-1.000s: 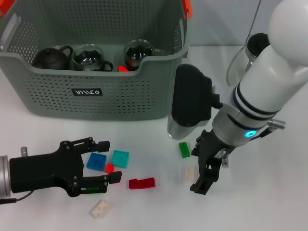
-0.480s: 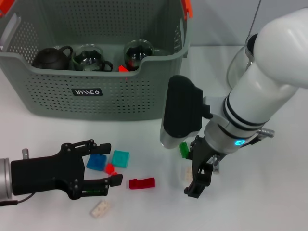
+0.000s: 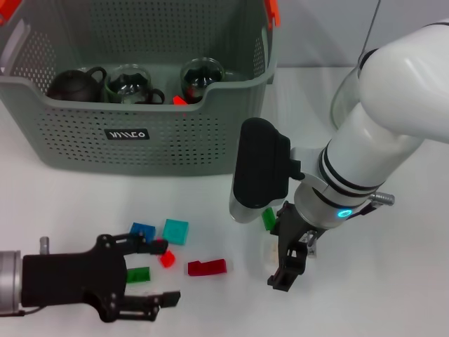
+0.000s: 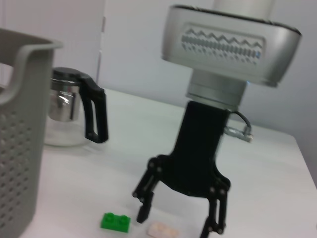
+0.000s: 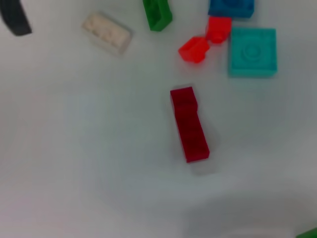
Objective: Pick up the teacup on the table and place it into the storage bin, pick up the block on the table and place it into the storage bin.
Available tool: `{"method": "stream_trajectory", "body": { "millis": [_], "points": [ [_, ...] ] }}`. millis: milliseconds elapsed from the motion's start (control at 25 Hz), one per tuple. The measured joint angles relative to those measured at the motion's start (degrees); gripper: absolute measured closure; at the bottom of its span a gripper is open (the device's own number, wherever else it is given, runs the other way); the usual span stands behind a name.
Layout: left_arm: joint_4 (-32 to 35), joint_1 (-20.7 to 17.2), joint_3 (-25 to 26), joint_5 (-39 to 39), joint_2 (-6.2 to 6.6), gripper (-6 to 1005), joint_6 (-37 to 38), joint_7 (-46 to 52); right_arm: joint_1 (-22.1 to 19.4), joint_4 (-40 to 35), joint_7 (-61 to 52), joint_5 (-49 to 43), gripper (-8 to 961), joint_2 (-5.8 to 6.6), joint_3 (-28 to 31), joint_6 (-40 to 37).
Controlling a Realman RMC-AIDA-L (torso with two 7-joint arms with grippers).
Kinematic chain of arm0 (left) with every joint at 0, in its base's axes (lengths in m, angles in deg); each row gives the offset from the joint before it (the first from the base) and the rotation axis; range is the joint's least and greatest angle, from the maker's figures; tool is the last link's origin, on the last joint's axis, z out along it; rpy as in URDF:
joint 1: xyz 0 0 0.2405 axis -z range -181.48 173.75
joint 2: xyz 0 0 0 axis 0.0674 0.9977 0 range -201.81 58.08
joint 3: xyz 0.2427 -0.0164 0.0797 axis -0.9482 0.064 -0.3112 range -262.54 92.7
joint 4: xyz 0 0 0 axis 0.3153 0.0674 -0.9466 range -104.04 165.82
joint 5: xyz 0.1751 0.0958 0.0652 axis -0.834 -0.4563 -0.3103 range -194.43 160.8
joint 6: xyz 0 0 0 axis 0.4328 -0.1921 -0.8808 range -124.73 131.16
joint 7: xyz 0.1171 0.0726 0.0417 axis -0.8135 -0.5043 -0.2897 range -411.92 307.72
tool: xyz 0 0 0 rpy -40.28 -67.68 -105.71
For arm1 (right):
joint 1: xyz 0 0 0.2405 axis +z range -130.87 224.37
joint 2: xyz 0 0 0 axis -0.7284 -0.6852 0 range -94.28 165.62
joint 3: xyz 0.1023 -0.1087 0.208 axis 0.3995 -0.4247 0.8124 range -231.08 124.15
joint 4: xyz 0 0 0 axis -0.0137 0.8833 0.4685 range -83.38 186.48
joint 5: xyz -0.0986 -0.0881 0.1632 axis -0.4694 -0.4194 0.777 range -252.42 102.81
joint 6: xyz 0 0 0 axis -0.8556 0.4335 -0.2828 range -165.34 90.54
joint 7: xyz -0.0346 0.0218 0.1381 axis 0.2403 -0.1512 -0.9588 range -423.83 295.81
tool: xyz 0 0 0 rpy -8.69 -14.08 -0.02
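Observation:
The storage bin (image 3: 140, 137) stands at the back left and holds two glass teacups (image 3: 130, 83) and a dark teapot (image 3: 74, 84). No teacup shows on the table. My right gripper (image 3: 278, 254) is open and low over the table, its fingers straddling a cream block (image 4: 163, 229); a green block (image 3: 269, 219) lies just beside it. At the near left, my left gripper (image 3: 165, 274) is open and level with the table, with another green block (image 3: 138, 274) between its fingers. Blue (image 3: 142, 230), teal (image 3: 175, 231), small red (image 3: 167, 259) and dark red (image 3: 207, 267) blocks lie close by.
A glass kettle (image 4: 69, 106) with a black handle stands at the back right, partly behind my right arm. The right wrist view looks down on the dark red block (image 5: 189, 124), a second cream block (image 5: 106, 32) and the teal block (image 5: 251, 51).
My left gripper has slid toward the near table edge, partly covering the blue block and bringing a green block between its fingers. My right gripper has shifted left over the cream block.

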Motion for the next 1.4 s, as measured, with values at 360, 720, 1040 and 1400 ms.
{"method": "stream_trajectory", "body": {
  "millis": [360, 720, 1040, 1400],
  "points": [
    [0.00, -0.21, -2.16, -0.86, -0.27, 171, 0.03, -1.46, 0.30, 1.40, -0.12, 0.85, 142, -0.14, -0.13, 0.92],
    [0.00, -0.16, -1.77, -0.59, -0.25, 172, -0.29, -1.10, 0.32, 2.26, -0.76, 0.94, 167, -0.18, -0.16, 2.47],
    [0.00, -0.37, -1.43, -0.51, -0.22, 172, -0.43, -0.95, 0.11, 2.14, -1.43, 0.94, 435, -0.07, -0.12, 3.15],
    [-0.04, -0.88, 0.56, -0.86, -0.13, 172, 0.02, -0.82, -3.35, -7.20, -1.47, 0.74, 500, 0.58, 4.79, -4.29]
  ]
}}
